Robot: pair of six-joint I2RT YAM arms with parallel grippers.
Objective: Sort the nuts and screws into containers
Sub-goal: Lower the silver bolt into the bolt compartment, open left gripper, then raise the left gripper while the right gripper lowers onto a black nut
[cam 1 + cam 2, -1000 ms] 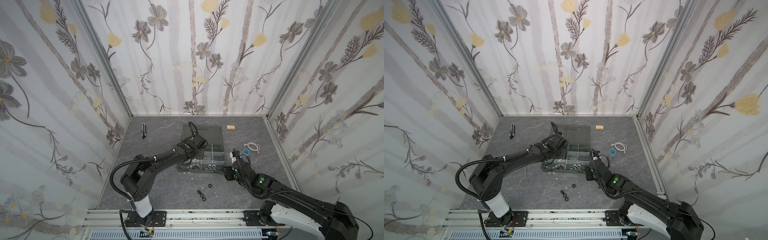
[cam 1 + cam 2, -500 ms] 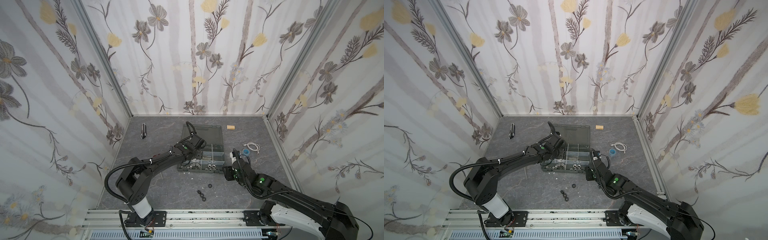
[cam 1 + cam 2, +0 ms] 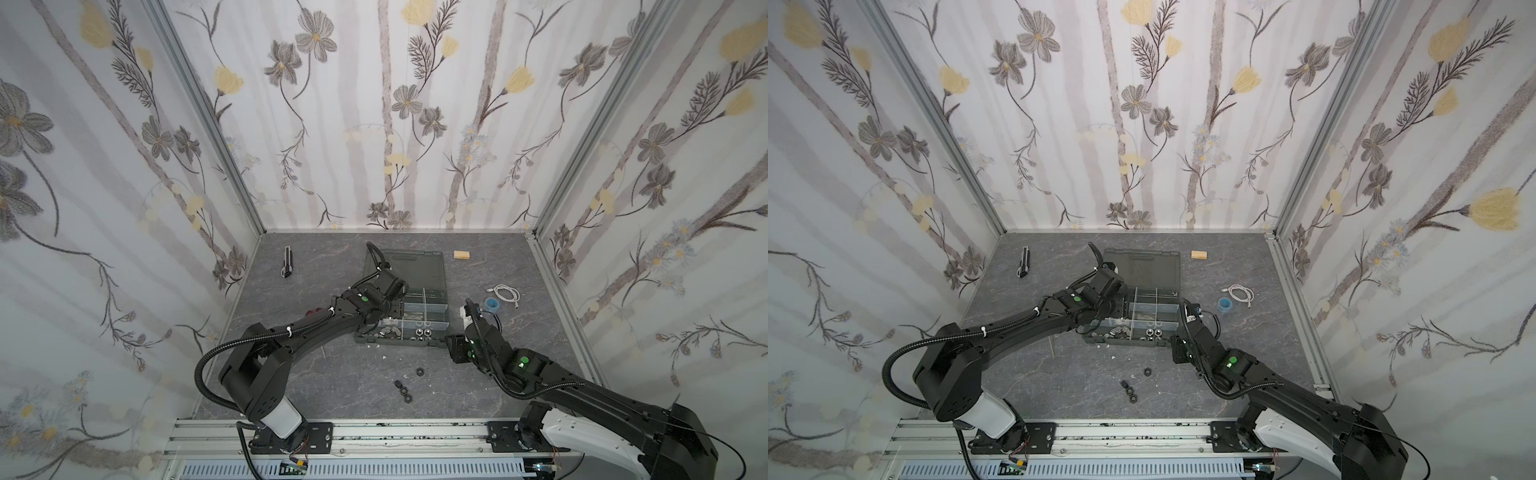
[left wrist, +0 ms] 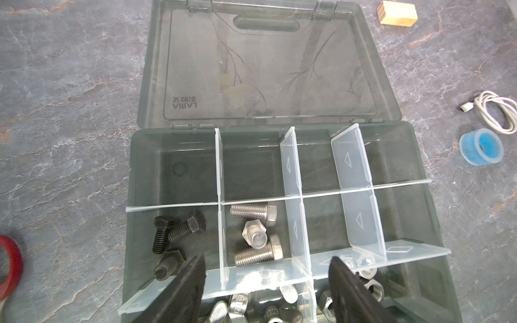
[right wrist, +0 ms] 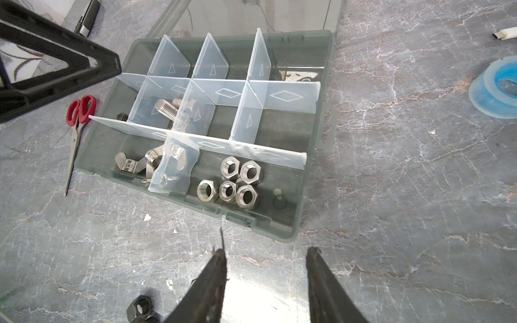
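Observation:
The dark grey organizer case (image 4: 131,167) lies open, its containers split by pale dividers. Black screws (image 4: 173,237) and silver screws (image 4: 257,237) fill two neighbouring compartments. Wing nuts (image 5: 140,165) and silver hex nuts (image 5: 235,181) sit in the front row. My left gripper (image 4: 267,260) hovers open and empty over that front divider. My right gripper (image 5: 267,251) is open with nothing in it, low over the table just in front of the case's corner. Black nuts (image 3: 408,398) lie loose on the table, one (image 5: 140,306) beside my right fingers.
Red-handled scissors (image 5: 77,125) lie left of the case. A blue tape roll (image 3: 492,303) and a white cable (image 3: 505,293) sit to its right. A wooden block (image 3: 461,254) and a black knife (image 3: 286,267) lie near the back. White chips (image 5: 147,216) dot the table.
The left arm's elbow has swung a little to the left and its gripper has shifted slightly over the case. The right arm has stayed still.

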